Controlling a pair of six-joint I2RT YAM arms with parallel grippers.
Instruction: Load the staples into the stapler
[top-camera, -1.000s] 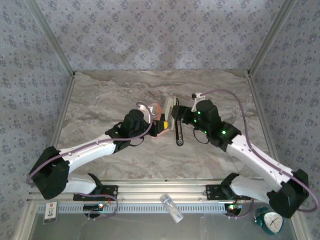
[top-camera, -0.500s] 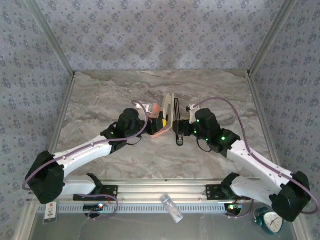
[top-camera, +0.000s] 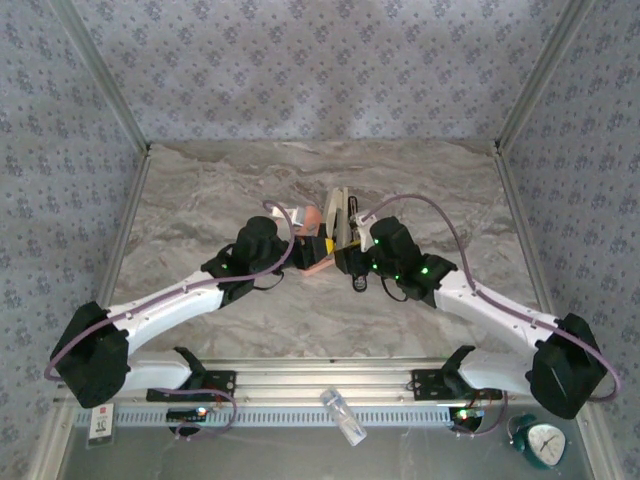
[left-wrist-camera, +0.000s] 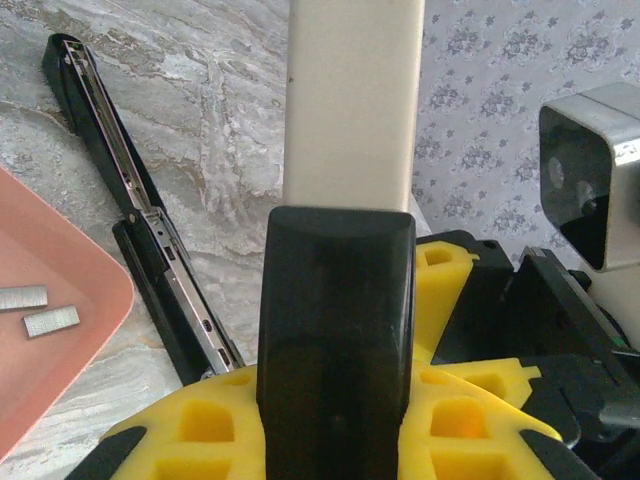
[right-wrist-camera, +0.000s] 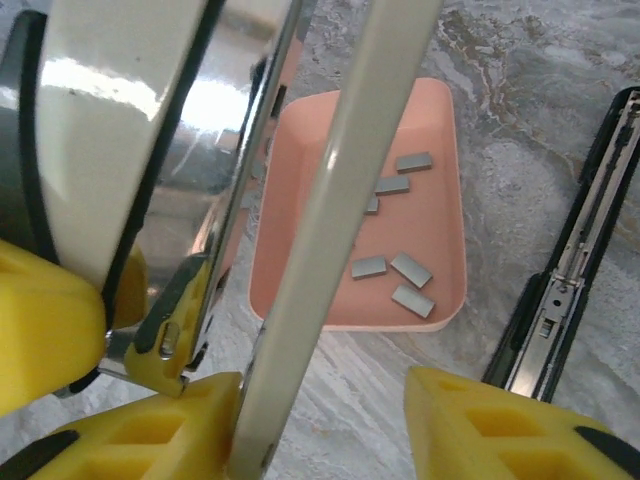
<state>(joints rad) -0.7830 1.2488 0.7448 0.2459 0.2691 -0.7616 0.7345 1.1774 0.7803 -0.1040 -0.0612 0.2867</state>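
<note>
Within the last second the right tool (top-camera: 352, 252) is brought in from the right toward the middle of the worktop (top-camera: 200, 200), and its jaws are narrowed around the raised cream arm of the stapler (top-camera: 340, 212). In the right wrist view the arm is pressed against one pad only and a gap is left on the other side, so this tool is not yet clenched. The left tool (top-camera: 322, 245) is seen grasping the stapler's black-capped end. This is judged as bracing of the opened stapler, with loading not begun. The black magazine rail (right-wrist-camera: 570, 280) is laid flat mid-worktop, and no strip is made out in it. The staples (right-wrist-camera: 368, 266) are left loose in the salmon tray (right-wrist-camera: 440, 215) just beside the rail, as short flat grey blocks, scattered.
</note>
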